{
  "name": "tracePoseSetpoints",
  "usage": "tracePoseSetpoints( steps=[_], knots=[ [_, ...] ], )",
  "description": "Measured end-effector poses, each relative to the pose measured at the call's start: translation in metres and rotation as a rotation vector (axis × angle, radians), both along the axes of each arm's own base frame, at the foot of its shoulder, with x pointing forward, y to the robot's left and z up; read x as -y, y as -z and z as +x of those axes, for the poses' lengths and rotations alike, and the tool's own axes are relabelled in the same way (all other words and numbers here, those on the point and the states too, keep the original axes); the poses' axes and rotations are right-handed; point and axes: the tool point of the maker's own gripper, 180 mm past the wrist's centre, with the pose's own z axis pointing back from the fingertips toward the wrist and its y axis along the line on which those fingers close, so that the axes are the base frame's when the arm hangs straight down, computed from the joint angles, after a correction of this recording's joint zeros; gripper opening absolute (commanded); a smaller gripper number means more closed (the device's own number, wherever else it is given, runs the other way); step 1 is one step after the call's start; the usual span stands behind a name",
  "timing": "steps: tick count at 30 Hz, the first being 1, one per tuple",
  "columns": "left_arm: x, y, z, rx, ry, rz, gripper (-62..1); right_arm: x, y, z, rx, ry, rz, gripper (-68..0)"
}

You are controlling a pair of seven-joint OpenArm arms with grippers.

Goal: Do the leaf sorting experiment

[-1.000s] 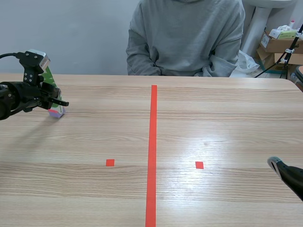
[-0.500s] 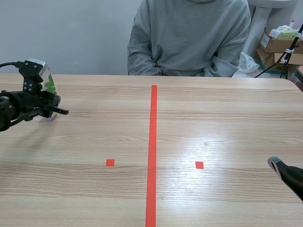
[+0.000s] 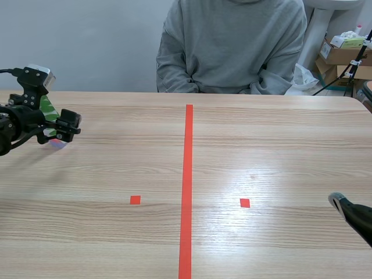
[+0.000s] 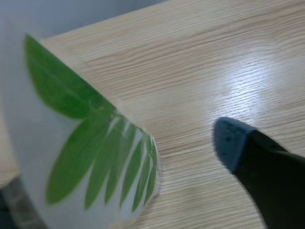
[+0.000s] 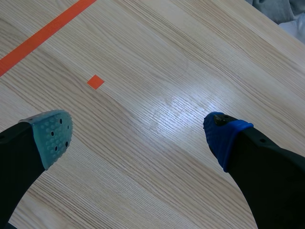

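Left claw (image 3: 65, 128) hangs spread wide, the leaf-patterned box (image 4: 90, 148) between its fingers. The box sits close on the hidden left finger's side and apart from the blue-padded right fingertip (image 4: 228, 140).

The risk, as judged here, is that an off-centre close pushes the box over or pinches only its rim. Its glossy face probably offers little grip, so it could slip.

An edge of the table (image 3: 273, 145) runs near, past the box from this claw, so a knocked box may drop off. Open wood stretches to the claw's right toward the red tape line (image 3: 187, 186).

Right claw (image 5: 138, 137), also wide and holding nothing, hovers low, well apart from the box. A person (image 3: 232, 46) sits across.
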Motion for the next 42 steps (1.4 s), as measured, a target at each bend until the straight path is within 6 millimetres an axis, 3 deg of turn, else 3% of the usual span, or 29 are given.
tracePoseSetpoints(
  steps=[7,12,15,19,24,27,29,37,42],
  knots=[
    [-0.031,-0.017,0.003,0.037,-0.051,0.062,1.4,0.000,0.000,0.000,0.000,0.000,0.000,-11.3],
    [-0.064,-0.057,0.008,0.066,-0.082,0.139,1.4,0.000,0.000,0.000,0.000,0.000,0.000,-11.3],
    [-0.065,-0.082,0.005,0.110,-0.047,0.206,1.4,0.000,0.000,0.000,0.000,0.000,0.000,-11.3],
    [-0.031,-0.095,-0.017,0.149,0.074,0.252,1.4,0.000,0.000,0.000,0.000,0.000,0.000,-11.3],
    [0.052,-0.101,-0.071,0.186,0.305,0.276,1.4,0.000,0.000,0.000,0.000,0.000,0.000,-11.3],
    [0.100,-0.120,-0.107,0.229,0.402,0.187,1.4,0.000,0.000,0.000,0.000,0.000,0.000,-11.3],
    [0.121,-0.132,-0.129,0.263,0.454,0.164,1.4,0.000,0.000,0.000,0.000,0.000,0.000,-11.2],
    [0.178,-0.139,-0.216,0.244,0.602,0.032,1.4,0.000,0.000,0.000,0.000,0.000,0.000,-11.2],
    [0.195,-0.142,-0.246,0.229,0.607,-0.019,1.4,0.000,0.000,0.000,0.000,0.000,0.000,-11.2]
  ],
)
